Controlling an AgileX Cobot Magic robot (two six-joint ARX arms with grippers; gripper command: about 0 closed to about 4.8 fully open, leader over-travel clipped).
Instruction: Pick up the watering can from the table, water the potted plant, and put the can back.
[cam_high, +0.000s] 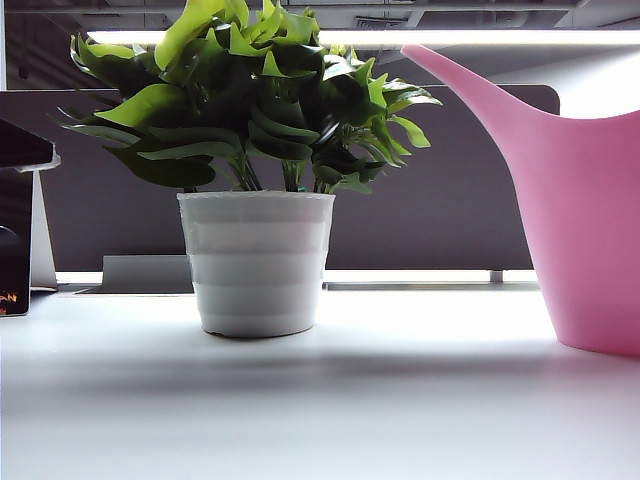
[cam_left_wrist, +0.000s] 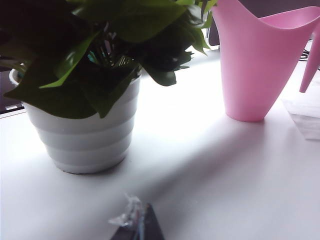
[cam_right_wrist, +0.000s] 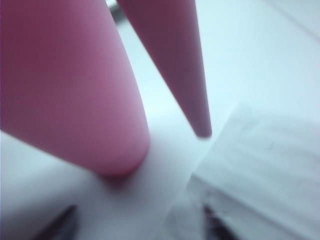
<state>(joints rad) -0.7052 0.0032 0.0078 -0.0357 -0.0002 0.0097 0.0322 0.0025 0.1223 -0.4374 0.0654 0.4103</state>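
Pink plastic fills my right wrist view: the watering can (cam_right_wrist: 65, 85) stands on the table (cam_right_wrist: 260, 45), its base planted and a tapering pink part ending just above a sheet of paper (cam_right_wrist: 260, 165). At the lower edge I see two dark blurred tips, one on each side, which I take to be the fingers (cam_right_wrist: 62, 222) of the right gripper (cam_right_wrist: 137, 225); they stand well apart with nothing between them, so I hold nothing on that side.

From the left wrist, the left gripper (cam_left_wrist: 140, 227) shows only as a dark tip with a scrap of clear film on it, low over the table near the potted plant (cam_left_wrist: 80, 90); its fingers are together.

In the exterior view the can (cam_high: 590, 220) sits upright at the right edge, apart from the plant (cam_high: 255, 180), its spout reaching toward the leaves. Only the left gripper's tip shows there, at the left edge.

My worry is the can itself. It looks tall, narrow at the foot and top-heavy, so a nudge from my right hand could tip it toward the plant. The loose paper beside it could also snag on a fingertip.
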